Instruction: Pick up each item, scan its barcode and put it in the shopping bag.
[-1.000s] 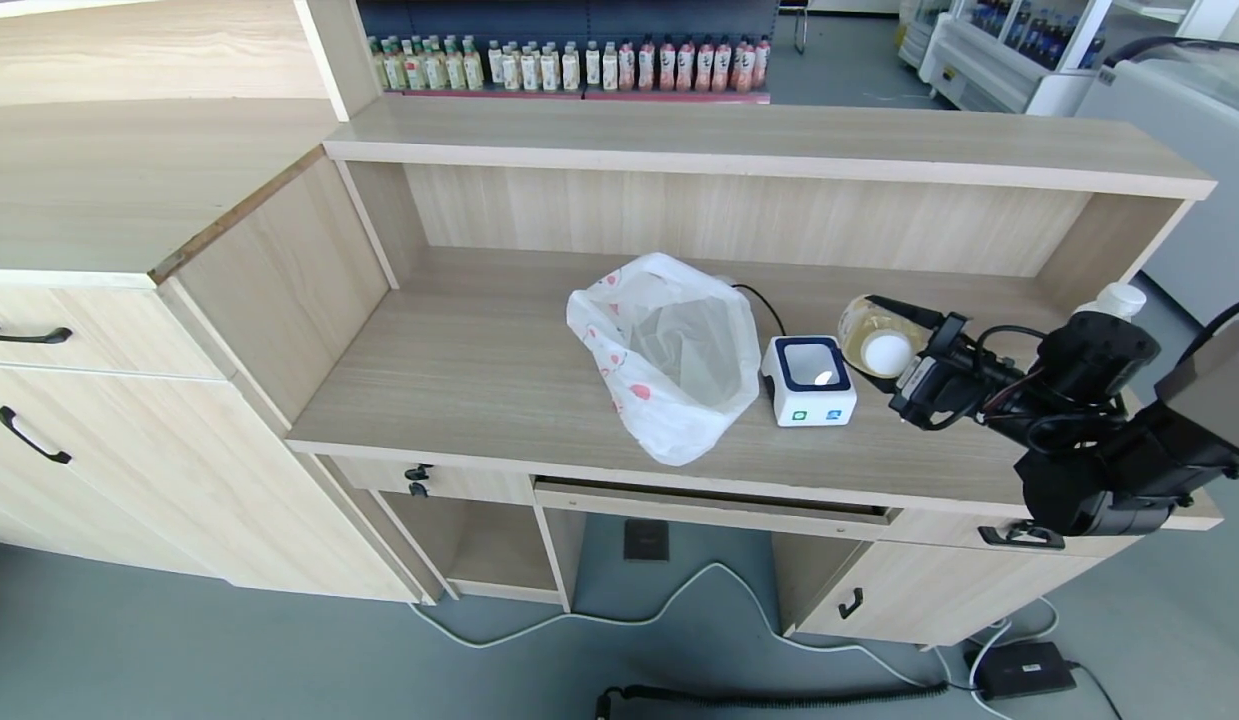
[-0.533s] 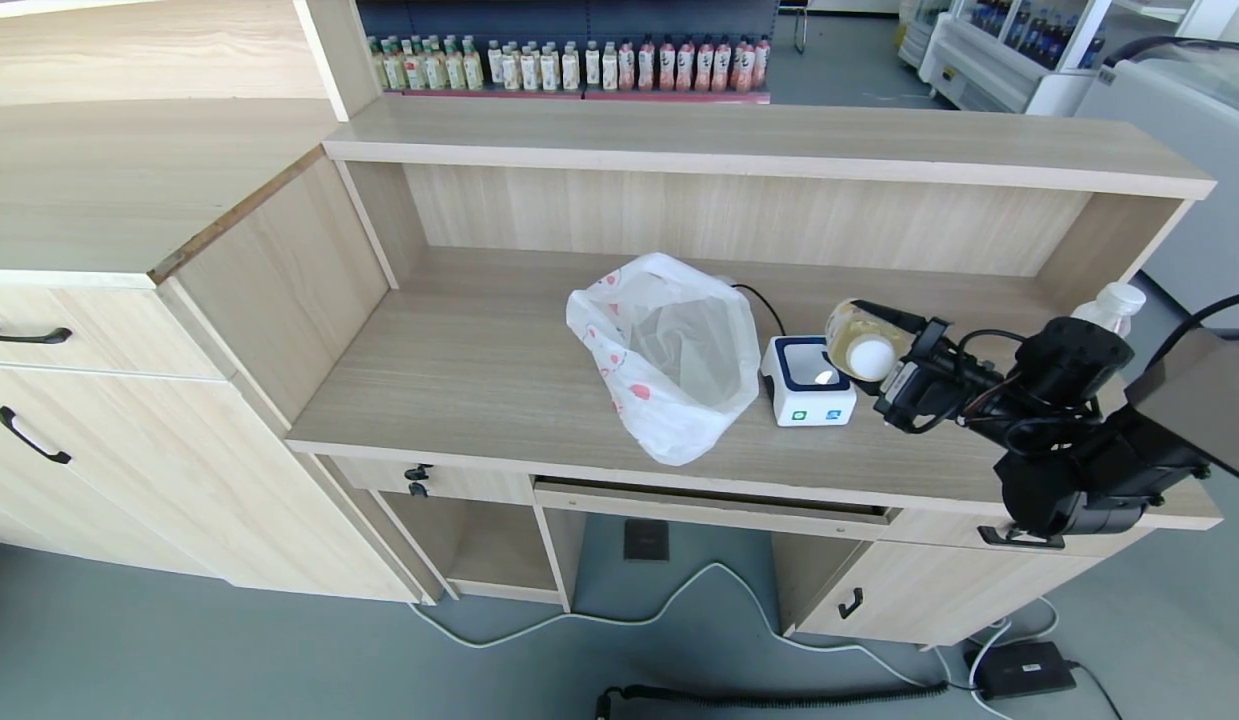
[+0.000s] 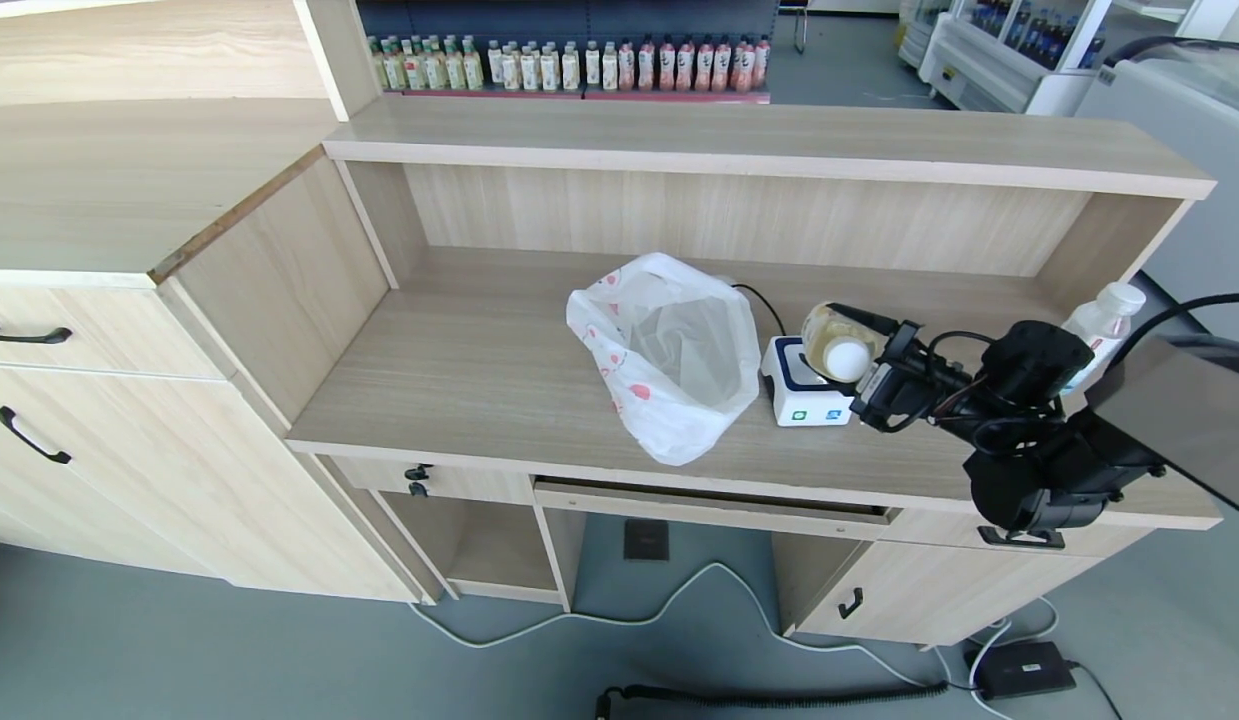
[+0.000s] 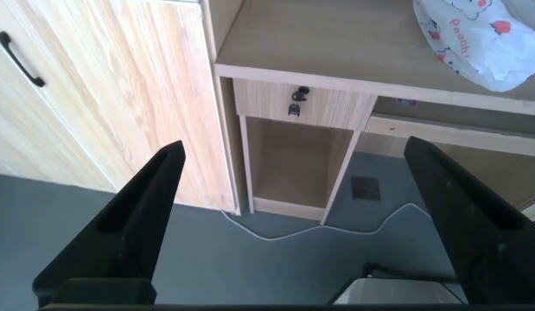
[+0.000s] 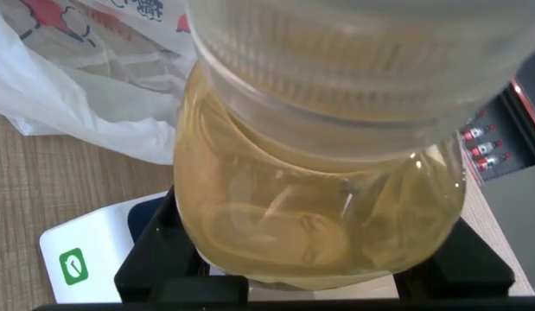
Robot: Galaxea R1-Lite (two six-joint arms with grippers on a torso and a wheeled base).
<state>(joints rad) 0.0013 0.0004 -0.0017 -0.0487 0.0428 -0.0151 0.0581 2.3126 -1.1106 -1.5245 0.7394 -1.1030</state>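
The right gripper point(image 3: 859, 350) is holding a see-through plastic bottle point(image 3: 821, 335) full of yellow drink. Its black fingers point(image 3: 864, 319) are squeezing the bottle from both sides. The bottle is round with a white cap point(image 3: 847, 359). It is lying on its side in the air, just above the scanner point(image 3: 804, 398). The scanner is a small white box with a dark top, sitting on the pale wooden tabletop point(image 3: 479, 370) just beside the shopping bag point(image 3: 669, 355). The bag is thin, crinkly white plastic with red pictures, and its mouth is standing open. A second bottle point(image 3: 1101, 318) with a white cap is standing at the right end of the tabletop, behind the right arm. The right wrist view is showing, up close, the ridges around the held bottle and a little green mark on the scanner. The left wrist view is showing the left gripper point(image 4: 293, 151) held high in front of the tabletop, over the grey floor point(image 4: 206, 259). Its flat black left fingers point(image 4: 129, 233) are spread wide apart, near a drawer with a small dark lock point(image 4: 295, 99).
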